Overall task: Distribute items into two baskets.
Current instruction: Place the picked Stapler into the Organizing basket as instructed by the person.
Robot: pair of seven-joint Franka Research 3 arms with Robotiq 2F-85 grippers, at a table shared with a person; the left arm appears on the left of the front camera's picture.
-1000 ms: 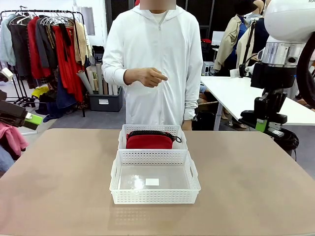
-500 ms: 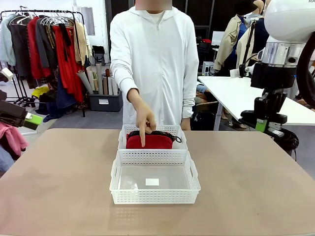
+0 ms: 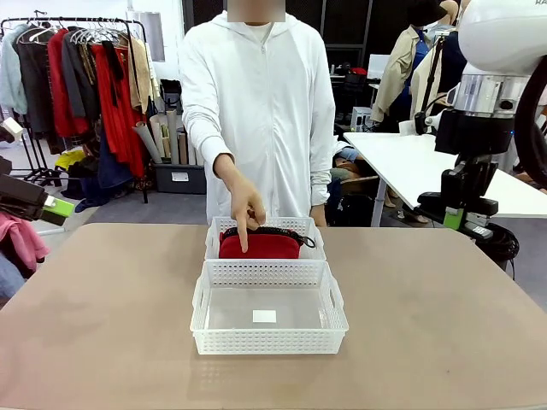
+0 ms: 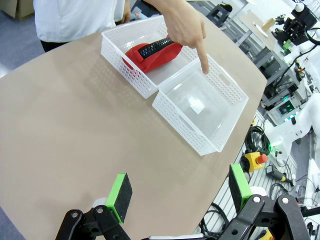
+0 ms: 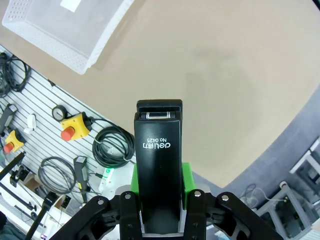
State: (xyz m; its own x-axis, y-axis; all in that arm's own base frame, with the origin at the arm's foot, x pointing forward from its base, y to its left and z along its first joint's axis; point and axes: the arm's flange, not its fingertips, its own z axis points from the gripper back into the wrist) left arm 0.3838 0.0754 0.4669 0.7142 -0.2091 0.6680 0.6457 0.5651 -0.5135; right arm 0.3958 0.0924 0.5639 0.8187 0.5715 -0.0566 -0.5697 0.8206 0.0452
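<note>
Two white lattice baskets sit end to end at mid-table. The far basket [image 3: 313, 227] [image 4: 118, 42] holds the red pouch [image 3: 273, 246] [image 4: 150, 52]. The near basket [image 3: 267, 342] [image 4: 216, 131] has only a small white label on its floor. A person's hand [image 3: 246, 203] [image 4: 186, 26] points one finger down over the pouch. My right gripper [image 5: 159, 186] [image 3: 462, 212] hangs high over the table's right edge, shut on the black stapler [image 5: 157, 150]. My left gripper [image 4: 180, 192] [image 3: 48, 207] stands open and bare, off the table's left side.
The brown table [image 3: 102, 325] has free room on both sides of the baskets. A corner of the near basket [image 5: 60, 30] lies far from the stapler. A clothes rack [image 3: 85, 77] stands at the back left, and a white table [image 3: 410, 166] at the back right.
The person's hand came down from chest height and now points a finger at the pouch in the far basket. Neither arm has moved.
</note>
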